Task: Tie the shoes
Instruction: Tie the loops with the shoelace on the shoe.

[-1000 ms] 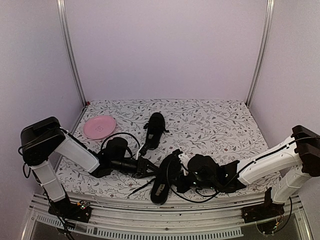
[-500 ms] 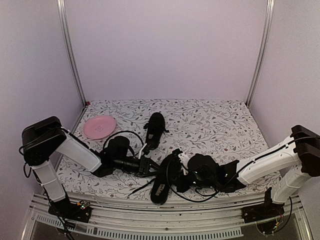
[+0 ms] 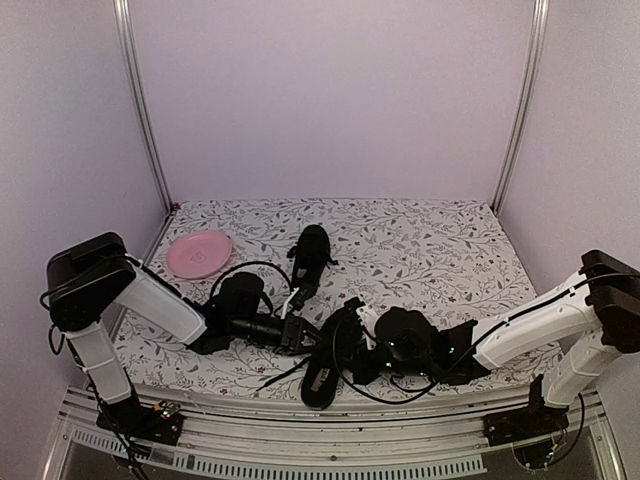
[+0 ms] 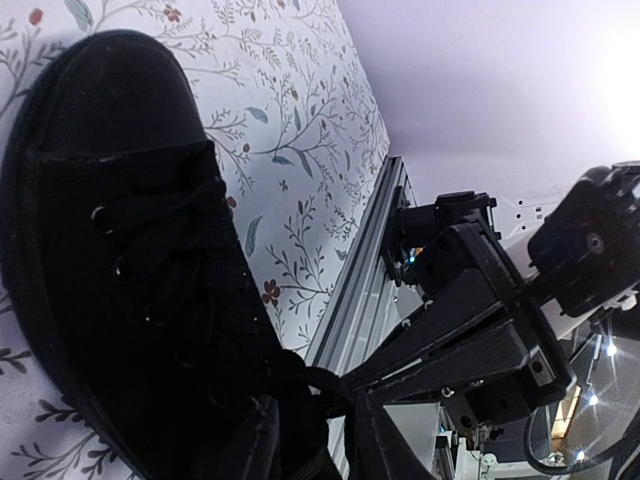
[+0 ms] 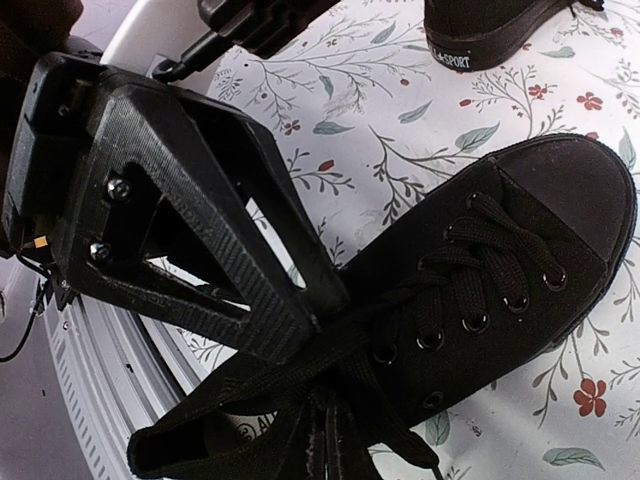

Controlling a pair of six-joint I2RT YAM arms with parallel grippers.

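Observation:
Two black lace-up shoes lie on the floral mat. The near shoe [image 3: 322,362] lies between my grippers and also shows in the left wrist view [image 4: 120,250] and the right wrist view [image 5: 500,270]. The far shoe [image 3: 310,258] lies behind it, apart; its heel shows in the right wrist view [image 5: 490,30]. My left gripper [image 3: 303,335] [image 4: 318,415] is closing on a lace loop [image 4: 325,385] at the near shoe's throat. My right gripper [image 3: 365,345] [image 5: 335,455] is shut on a bunch of laces [image 5: 350,370] over the same shoe's opening. The two grippers' tips are almost touching.
A pink plate [image 3: 198,254] sits at the back left of the mat. The metal front rail [image 3: 330,440] runs close behind the near shoe's heel. The left gripper's black ribbed finger [image 5: 200,200] fills the left of the right wrist view.
My left arm has shifted slightly to the right, toward the near shoe. The right arm and both shoes have barely moved.

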